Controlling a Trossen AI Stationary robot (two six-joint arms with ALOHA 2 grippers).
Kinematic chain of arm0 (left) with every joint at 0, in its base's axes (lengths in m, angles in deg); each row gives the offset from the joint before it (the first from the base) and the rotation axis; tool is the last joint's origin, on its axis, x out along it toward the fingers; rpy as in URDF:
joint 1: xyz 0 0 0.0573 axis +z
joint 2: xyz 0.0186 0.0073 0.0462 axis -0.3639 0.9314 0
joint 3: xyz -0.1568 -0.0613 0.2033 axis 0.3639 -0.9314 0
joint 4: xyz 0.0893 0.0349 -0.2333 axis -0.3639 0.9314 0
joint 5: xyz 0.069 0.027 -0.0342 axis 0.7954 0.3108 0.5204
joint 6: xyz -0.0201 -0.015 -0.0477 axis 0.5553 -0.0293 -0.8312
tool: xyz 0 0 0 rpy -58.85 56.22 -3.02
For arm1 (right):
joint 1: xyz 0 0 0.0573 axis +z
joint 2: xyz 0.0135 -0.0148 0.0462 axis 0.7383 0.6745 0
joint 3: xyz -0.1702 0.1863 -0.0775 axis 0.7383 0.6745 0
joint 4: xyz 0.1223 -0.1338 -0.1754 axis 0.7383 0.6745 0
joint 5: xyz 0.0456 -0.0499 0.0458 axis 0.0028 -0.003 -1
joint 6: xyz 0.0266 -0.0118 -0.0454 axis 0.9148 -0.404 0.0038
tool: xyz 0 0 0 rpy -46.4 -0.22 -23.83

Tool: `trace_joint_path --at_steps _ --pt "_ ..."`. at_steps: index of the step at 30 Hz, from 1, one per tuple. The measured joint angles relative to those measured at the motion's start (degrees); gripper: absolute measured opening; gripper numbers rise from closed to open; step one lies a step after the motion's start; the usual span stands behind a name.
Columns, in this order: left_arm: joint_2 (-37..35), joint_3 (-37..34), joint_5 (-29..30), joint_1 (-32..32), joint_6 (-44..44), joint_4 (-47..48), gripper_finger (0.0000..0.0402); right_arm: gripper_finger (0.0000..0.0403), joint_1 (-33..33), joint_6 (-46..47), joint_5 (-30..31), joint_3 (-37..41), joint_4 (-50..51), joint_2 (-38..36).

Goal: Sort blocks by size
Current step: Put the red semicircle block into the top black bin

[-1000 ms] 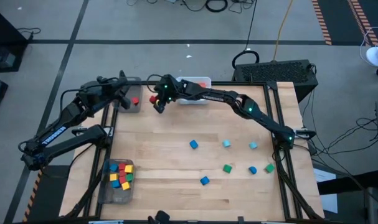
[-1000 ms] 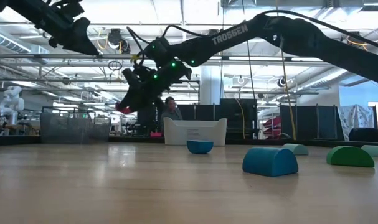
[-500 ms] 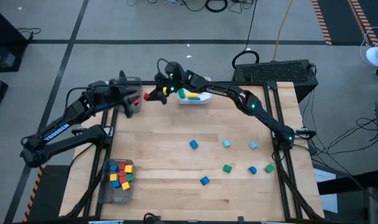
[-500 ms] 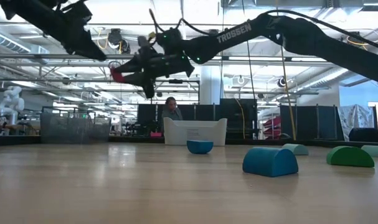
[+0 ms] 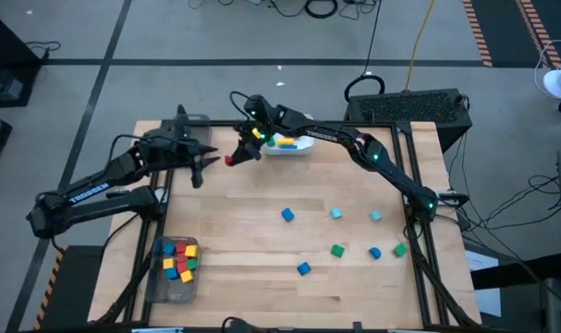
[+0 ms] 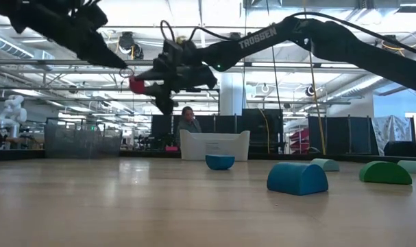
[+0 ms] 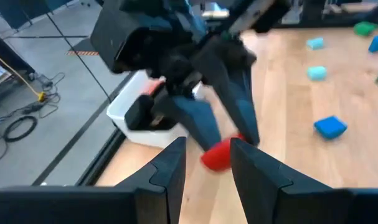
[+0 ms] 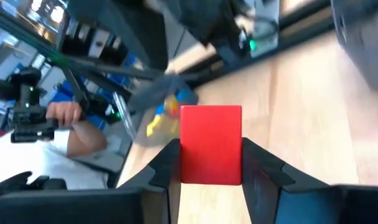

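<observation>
pale wooden table (image 5: 262,250) below; the right gripper (image 5: 234,158) hangs above its far side, fingers clamped on a red block (image 8: 210,144), square-faced and smooth. its long dark arm reads "trossen". just beside it the left gripper (image 5: 199,165) points at the block, fingers parted, empty. white bin (image 5: 287,146) sits behind.

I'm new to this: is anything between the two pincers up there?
Only the red block, clamped in the right pincer. The left pincer, open, faces it across a small empty gap, as the high view shows.
</observation>
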Motion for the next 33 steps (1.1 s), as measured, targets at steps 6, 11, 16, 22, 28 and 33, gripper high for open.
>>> trace_joint_path --at_steps 6,11,16,22,28,33 --pt "0.2 -2.5 -1.5 -0.1 1.6 -2.8 0.0128 0.0118 -0.2 -5.2 -0.1 0.0 5.5 0.0" --pt "2.3 -3.6 -5.1 -1.0 1.8 -3.8 0.0146 0.0113 -0.2 -2.8 -0.4 0.0 0.7 0.0" --pt "6.0 -4.9 -1.9 -2.8 3.2 -6.9 0.0211 0.0114 -0.5 -0.5 -0.6 0.1 -1.8 0.0" --pt "8.7 -5.1 5.5 -4.3 8.4 -10.2 0.0286 0.0114 -0.1 -0.6 -2.1 0.0 -2.6 0.0" --pt "9.3 -5.1 5.7 -6.3 13.5 -13.4 0.0294 0.0114 -0.2 -0.6 -2.1 0.0 -2.5 0.0" --pt "9.3 -5.1 5.5 -8.6 17.4 -14.1 0.0283 0.0115 -0.2 -0.7 -2.0 0.0 -2.4 0.0"
